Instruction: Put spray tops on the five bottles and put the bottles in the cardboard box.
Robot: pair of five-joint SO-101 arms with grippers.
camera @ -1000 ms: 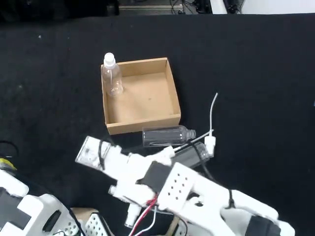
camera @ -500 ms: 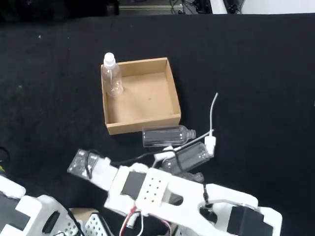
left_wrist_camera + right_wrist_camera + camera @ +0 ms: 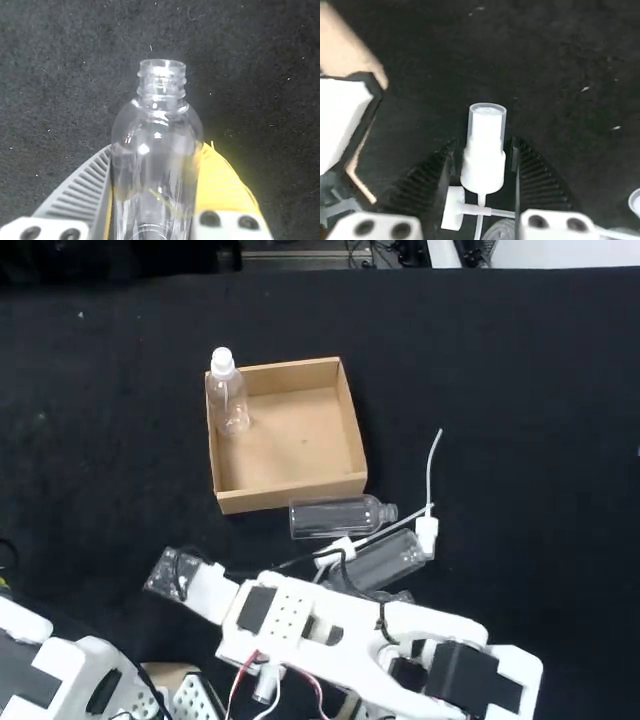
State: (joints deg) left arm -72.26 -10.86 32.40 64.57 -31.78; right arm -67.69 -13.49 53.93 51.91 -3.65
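Our left pincer [image 3: 157, 150] is clamped round the body of a clear open-necked bottle [image 3: 155, 165], whose threaded neck sticks out past the fingertips above the black bench [image 3: 60, 60]. Our right pincer [image 3: 482, 150] is still open around a white spray top [image 3: 485, 135] between its ribbed fingers. From above, we see the cardboard box [image 3: 355, 440] left of centre, with a capped bottle [image 3: 227, 400] upright in its far-left corner. Just beside the box's near wall is a lying bottle [image 3: 335, 517], and a second lying bottle [image 3: 385, 558] rests nearer and to the right. A loose spray top [image 3: 428, 532] sits at their right, its tube curving away.
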